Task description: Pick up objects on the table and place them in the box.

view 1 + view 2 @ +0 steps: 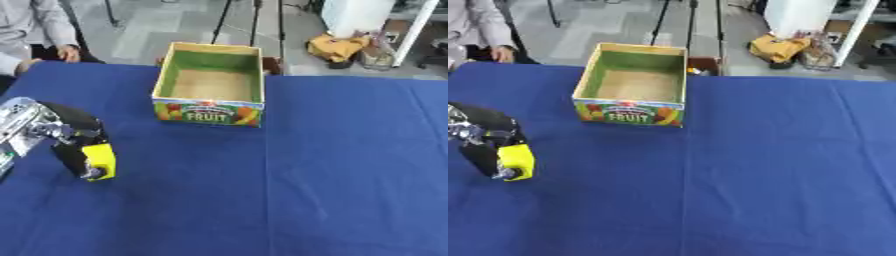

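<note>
My left hand (72,150) comes in from the left edge over the blue table (332,165), and its black fingers are curled round a small yellow block (100,160). The block sits at the hand's lower right side, just above the cloth. An open cardboard fruit box (210,82) with green inner walls and a bare brown floor stands at the table's far middle, up and to the right of the hand. Nothing shows inside the box. My right hand appears in neither view.
The blue cloth runs wide to the right and front of the box. A person sits at the far left corner of the table. Stand legs and a yellow bag (337,47) are on the floor beyond the far edge.
</note>
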`<state>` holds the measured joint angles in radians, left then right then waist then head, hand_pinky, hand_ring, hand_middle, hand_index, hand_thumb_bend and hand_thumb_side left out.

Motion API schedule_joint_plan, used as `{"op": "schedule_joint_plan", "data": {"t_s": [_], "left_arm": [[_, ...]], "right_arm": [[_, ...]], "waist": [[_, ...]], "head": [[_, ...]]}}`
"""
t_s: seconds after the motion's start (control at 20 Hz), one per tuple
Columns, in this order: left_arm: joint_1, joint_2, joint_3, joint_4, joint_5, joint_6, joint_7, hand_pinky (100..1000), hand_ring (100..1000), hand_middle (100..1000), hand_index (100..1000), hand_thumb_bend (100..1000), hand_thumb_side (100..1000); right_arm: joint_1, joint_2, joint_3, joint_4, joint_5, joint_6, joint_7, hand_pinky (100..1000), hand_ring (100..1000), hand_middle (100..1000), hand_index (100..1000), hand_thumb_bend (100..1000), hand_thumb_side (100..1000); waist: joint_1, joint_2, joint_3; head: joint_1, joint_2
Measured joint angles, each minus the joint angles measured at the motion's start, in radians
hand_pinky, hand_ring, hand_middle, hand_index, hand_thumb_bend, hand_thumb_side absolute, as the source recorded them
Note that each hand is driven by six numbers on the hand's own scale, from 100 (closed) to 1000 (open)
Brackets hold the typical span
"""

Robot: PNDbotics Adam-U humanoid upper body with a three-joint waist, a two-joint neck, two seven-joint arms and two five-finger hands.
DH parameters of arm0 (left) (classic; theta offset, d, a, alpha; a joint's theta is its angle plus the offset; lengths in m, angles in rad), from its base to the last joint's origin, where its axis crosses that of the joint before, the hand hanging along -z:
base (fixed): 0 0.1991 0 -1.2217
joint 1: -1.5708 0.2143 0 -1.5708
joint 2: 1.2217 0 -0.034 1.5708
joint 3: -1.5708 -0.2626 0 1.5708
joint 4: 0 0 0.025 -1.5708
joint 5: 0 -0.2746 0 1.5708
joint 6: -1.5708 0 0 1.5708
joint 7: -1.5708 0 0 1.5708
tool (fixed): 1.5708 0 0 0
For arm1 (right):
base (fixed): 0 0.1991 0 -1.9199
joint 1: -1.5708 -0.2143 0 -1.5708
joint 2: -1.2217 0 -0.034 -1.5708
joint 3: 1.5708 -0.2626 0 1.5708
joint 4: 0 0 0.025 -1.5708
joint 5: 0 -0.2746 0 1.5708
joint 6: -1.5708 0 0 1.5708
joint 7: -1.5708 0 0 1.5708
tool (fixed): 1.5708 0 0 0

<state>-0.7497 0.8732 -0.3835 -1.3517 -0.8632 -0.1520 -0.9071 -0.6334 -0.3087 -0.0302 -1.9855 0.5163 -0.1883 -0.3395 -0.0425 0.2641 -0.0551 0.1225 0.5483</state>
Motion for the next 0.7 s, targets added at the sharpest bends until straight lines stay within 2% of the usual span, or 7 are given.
{"op": "schedule_joint_plan", "data": {"t_s": [0.25, 0.7], "left_arm": [[0.000, 0.000, 0.005, -0.003, 0.000, 0.017, -0.001, 458, 511, 480, 639, 198, 587], [-0.008, 0.000, 0.020, -0.032, 0.013, 0.055, 0.010, 412, 471, 441, 606, 135, 599]], "right_arm": [[0.000, 0.000, 0.000, 0.000, 0.000, 0.000, -0.001, 772, 853, 743, 867, 100, 979], [0.000, 0.003, 0.000, 0.000, 0.000, 0.002, -0.003, 772, 853, 743, 867, 100, 979]], "waist": [[-0.002, 0.000, 0.000], [0.002, -0.001, 0.000]], "head": [[0.000, -0.004], [0.000, -0.006]]}}
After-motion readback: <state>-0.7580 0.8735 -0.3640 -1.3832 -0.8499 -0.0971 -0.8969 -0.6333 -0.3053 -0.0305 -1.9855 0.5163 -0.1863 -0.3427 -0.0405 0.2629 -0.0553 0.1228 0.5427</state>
